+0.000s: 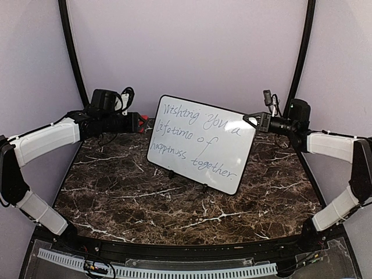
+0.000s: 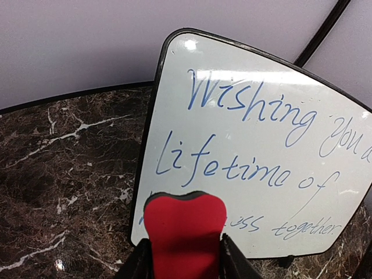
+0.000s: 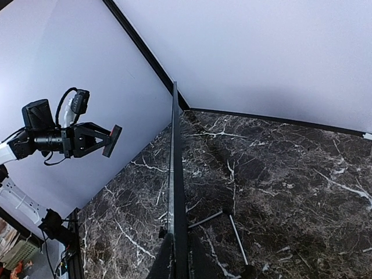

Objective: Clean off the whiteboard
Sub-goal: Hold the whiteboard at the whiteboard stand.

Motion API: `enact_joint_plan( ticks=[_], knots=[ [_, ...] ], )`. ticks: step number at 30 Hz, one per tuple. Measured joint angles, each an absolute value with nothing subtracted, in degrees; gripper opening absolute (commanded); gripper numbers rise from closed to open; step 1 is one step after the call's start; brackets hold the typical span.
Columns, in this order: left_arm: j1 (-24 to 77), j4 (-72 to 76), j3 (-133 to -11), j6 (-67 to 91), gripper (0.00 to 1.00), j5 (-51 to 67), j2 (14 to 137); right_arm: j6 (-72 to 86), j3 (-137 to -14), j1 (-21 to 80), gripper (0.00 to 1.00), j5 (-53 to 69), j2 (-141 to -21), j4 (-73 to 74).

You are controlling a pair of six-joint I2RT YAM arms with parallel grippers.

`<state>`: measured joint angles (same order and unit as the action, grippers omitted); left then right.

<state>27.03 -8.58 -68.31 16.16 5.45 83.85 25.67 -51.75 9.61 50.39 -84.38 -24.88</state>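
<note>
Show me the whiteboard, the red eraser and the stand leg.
whiteboard [image 1: 200, 145], top external view, middle of its written face.
red eraser [image 2: 185, 232], left wrist view, middle of the red block.
stand leg [image 3: 237, 237], right wrist view, midway along the rod.

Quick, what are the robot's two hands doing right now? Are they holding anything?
Left gripper: closed on the red eraser.
Right gripper: closed, pinching the whiteboard by its edge.

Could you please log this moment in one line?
left gripper: holds red eraser | right gripper: shut on whiteboard edge | writing: unerased
</note>
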Motion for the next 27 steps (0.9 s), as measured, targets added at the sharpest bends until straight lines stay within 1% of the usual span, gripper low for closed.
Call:
enact_joint_plan(
  ticks=[7, 17, 22, 27],
  knots=[
    [27.0, -8.5, -68.1, 16.2, 0.38, 5.5, 83.9, 24.3, -48.7, 14.7, 0.00, 42.8, -79.1, -24.7],
    [27.0, -8.4, -68.1, 16.2, 0.38, 5.6, 83.9, 24.3, -43.7, 15.8, 0.00, 38.3, -71.9, -22.2],
    [27.0, -8.3, -68.1, 16.2, 0.38, 5.6, 83.9, 23.0, -40.9, 18.0, 0.00, 34.8, -65.2, -19.0],
    [27.0, -7.2, -67.8, 16.1, 0.38, 6.8, 83.8, 21.7, -38.9, 20.5, 0.00, 31.3, -61.5, -17.7]
  ],
)
